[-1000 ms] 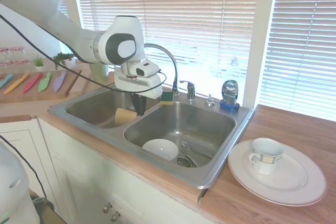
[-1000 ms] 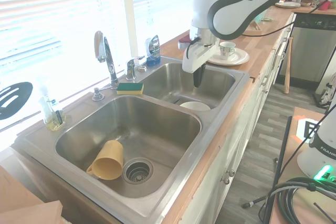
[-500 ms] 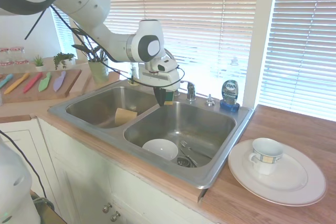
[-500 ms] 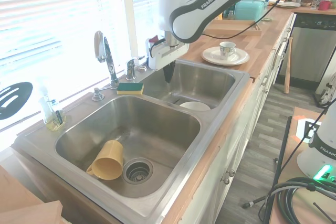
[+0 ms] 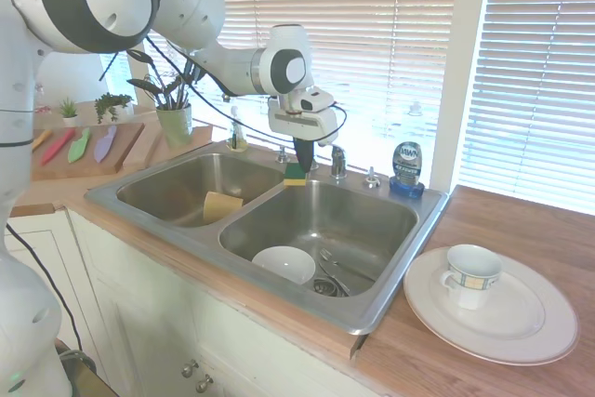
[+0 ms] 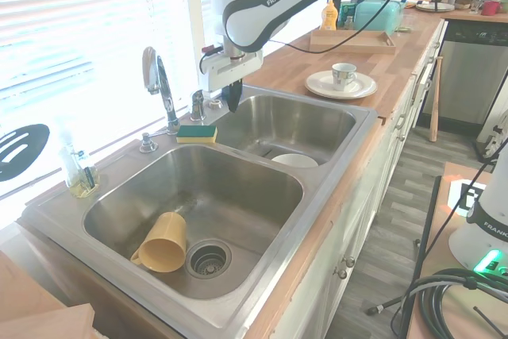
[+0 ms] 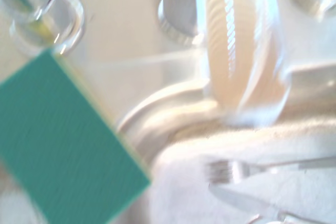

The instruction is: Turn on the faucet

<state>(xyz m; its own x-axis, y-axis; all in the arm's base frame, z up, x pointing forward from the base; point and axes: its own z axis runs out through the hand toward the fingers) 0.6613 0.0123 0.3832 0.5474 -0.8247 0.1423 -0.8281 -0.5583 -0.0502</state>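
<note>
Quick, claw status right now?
Claw: looks closed and empty, hanging beside the faucet handle, not touching it.

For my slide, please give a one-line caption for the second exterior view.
Franka pincer hovers beside the faucet lever, above the sink's back rim near a green sponge.

A home kitchen. A double steel sink (image 5: 390, 271) is set into a wooden worktop (image 5: 465, 350) under blinds (image 5: 372, 34). In the sink lie a bowl (image 5: 284, 263) and a yellow cup (image 6: 163, 241); behind it stands a soap bottle (image 5: 406, 166). Right of the sink a mug (image 5: 470, 275) sits on a plate (image 5: 521, 323); white cabinets (image 5: 149, 323) are below.
</note>
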